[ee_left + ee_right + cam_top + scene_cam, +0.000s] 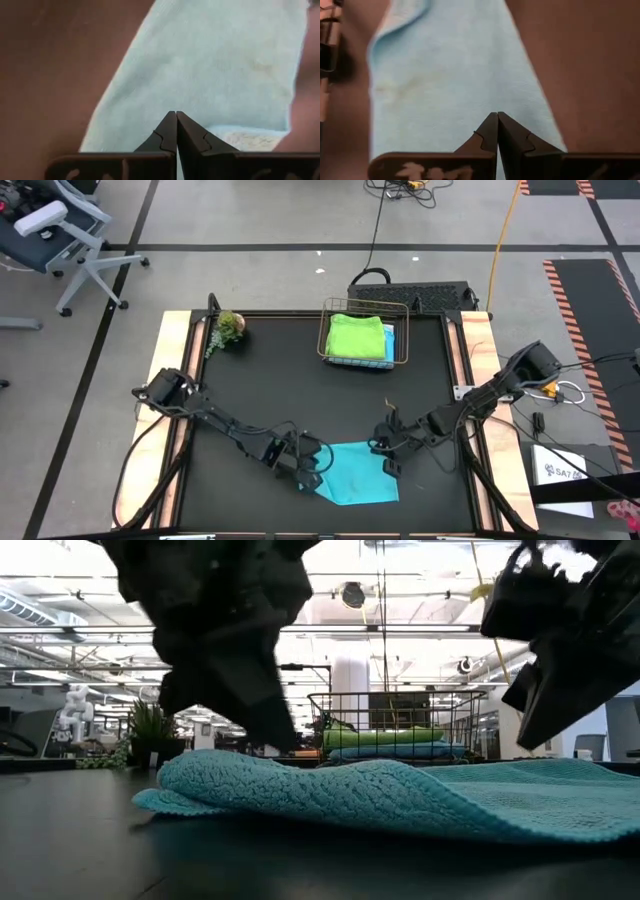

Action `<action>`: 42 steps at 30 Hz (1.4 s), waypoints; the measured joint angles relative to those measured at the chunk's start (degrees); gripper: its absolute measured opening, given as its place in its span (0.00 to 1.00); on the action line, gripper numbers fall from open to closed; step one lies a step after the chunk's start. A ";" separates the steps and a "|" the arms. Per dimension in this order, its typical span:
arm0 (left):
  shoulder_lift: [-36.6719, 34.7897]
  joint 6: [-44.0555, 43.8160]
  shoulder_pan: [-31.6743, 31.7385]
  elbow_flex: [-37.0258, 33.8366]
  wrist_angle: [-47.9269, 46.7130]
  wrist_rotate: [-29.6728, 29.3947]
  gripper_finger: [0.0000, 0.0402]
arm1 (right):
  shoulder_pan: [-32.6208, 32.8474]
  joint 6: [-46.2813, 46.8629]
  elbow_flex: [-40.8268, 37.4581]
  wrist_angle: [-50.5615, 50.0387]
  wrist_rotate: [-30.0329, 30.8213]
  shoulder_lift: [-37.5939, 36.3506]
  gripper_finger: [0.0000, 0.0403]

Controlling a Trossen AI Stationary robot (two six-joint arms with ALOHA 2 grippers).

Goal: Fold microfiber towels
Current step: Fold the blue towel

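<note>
- The left gripper sits low and left of centre in the overhead view, at the left edge of the teal towel. Its fingers are pressed tip to tip over the cloth, and I can't tell whether any fabric is pinched between them.
- The teal towel lies flat on the black table at the bottom centre of the frame. It looks already doubled, its long axis running left to right between the two grippers, with its left rim humped up in the table-level view.
- The right gripper is just right of centre, at the towel's upper right corner, fingers likewise closed over the cloth.
- Both arms are about equally near, one at each end, so the next fold probably turns on carrying one end across to the other.
- The wire basket, upper centre, holds a folded green towel on a blue towel, well apart from the grippers.
</note>
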 joint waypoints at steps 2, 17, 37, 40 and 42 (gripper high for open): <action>0.05 -0.03 -0.13 -0.03 0.70 0.80 0.01 | -0.67 0.06 -0.78 0.12 0.02 0.52 0.00; 0.85 0.33 -0.74 -0.07 -1.57 0.54 0.00 | -1.79 1.23 -3.17 4.19 0.38 2.10 0.00; 1.51 -0.35 -5.79 -0.02 1.97 22.08 0.01 | -2.96 0.08 -3.18 3.93 1.58 2.10 0.00; 1.51 -2.24 -6.60 -0.02 1.53 19.57 0.01 | -2.96 0.29 -3.18 4.01 1.45 2.10 0.00; 1.20 -3.22 -6.86 -0.02 1.04 14.64 0.01 | -2.96 0.20 -3.18 4.11 0.81 2.10 0.00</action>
